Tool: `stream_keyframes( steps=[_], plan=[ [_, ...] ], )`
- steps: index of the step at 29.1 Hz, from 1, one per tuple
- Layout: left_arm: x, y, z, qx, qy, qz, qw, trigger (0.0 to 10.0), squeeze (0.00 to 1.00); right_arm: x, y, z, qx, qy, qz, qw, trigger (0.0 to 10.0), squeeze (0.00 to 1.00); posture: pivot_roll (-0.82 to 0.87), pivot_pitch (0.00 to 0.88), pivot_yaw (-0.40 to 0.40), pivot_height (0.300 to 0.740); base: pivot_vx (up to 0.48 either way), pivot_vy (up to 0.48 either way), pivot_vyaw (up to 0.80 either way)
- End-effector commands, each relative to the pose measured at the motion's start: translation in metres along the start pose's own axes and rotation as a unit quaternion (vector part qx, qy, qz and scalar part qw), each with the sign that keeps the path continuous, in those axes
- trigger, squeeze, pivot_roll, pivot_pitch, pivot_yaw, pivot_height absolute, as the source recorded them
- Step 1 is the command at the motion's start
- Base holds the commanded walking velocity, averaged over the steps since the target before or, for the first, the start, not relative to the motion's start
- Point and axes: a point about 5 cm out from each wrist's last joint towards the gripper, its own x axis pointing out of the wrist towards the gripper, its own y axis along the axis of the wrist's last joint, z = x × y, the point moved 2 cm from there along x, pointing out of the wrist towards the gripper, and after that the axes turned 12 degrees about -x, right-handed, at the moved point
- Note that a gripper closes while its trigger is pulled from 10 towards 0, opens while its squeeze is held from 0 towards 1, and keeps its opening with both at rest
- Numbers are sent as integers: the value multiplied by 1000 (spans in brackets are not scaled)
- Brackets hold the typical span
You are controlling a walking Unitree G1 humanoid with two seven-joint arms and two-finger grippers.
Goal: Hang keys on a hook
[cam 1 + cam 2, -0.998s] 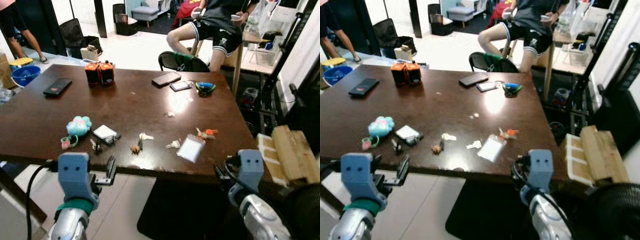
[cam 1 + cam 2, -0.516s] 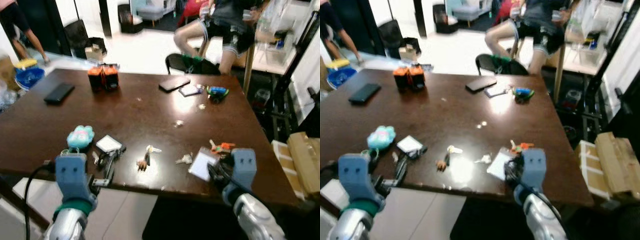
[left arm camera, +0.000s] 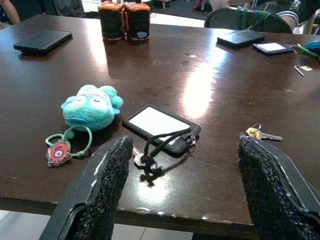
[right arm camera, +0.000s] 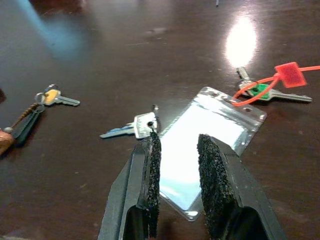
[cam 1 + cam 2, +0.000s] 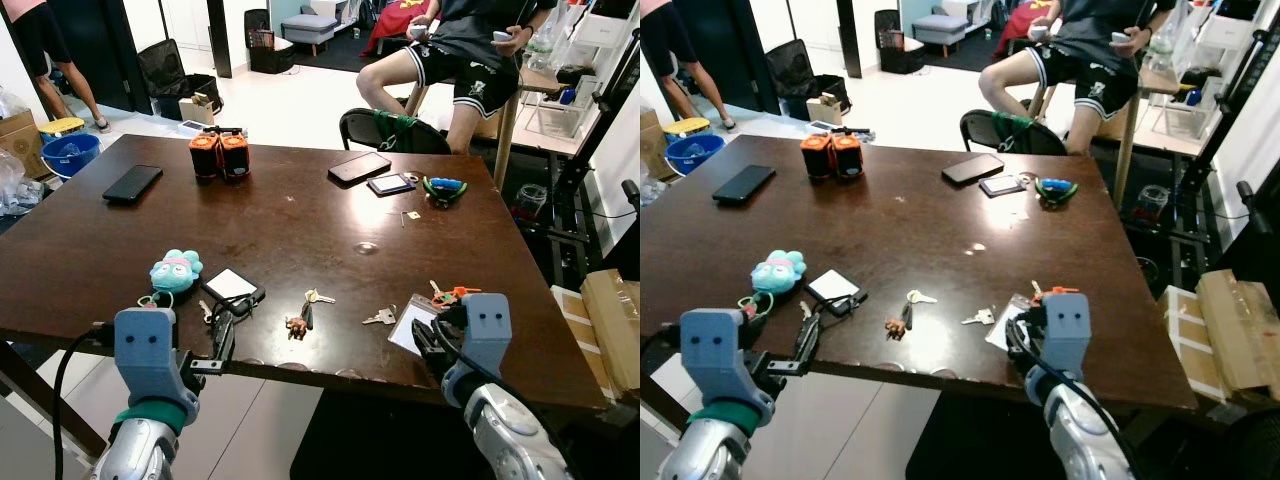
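Several key sets lie near the front edge of the dark wooden table (image 5: 300, 215). A key with a brown charm (image 5: 298, 322) is in the middle, a small silver key (image 5: 380, 317) to its right, and keys with an orange tag (image 5: 445, 294) further right. My right gripper (image 4: 179, 140) hovers low over a clear plastic sleeve (image 4: 215, 120) beside the silver key (image 4: 131, 129), its fingers a narrow gap apart and holding nothing. My left gripper (image 3: 184, 145) is wide open at the table's front edge, facing a black card holder (image 3: 160, 125) and a teal plush keychain (image 3: 90, 106).
A black phone (image 5: 132, 184), two orange-and-black objects (image 5: 220, 156), another phone (image 5: 359, 166) and a green item (image 5: 442, 187) lie further back. A person sits behind the table by a dark chair (image 5: 395, 130). Cardboard boxes (image 5: 612, 330) stand at the right.
The camera has shifted and the table looks nearer. My right gripper moved from near the table's edge to over the plastic sleeve. My left gripper stays at the front edge.
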Motion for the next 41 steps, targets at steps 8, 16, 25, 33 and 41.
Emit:
stream_keyframes(
  steps=[8,16,25,33,41],
  plan=[
    [2,0,-4,2,10,-6,1000,10000,0,1,-9,29,-7,-53,-28,998,10000,0,-111,103,136,740,0,0,0],
    [3,-2,-4,4,12,-8,1000,10000,0,0,-20,47,16,-89,-53,994,10000,0,-116,97,142,740,0,0,0],
    [5,-2,-1,-3,1,-11,1000,10000,0,7,-19,66,36,-115,-44,992,10000,0,-120,110,161,740,0,0,0],
    [5,-1,5,-17,-14,-10,1000,10000,0,16,-12,79,54,-120,-33,991,10000,1000,-117,122,164,740,0,0,0],
    [7,1,5,-17,-21,-12,1000,10000,0,24,-19,87,82,-141,-48,985,10000,47,-104,143,182,740,0,0,0]
  ],
)
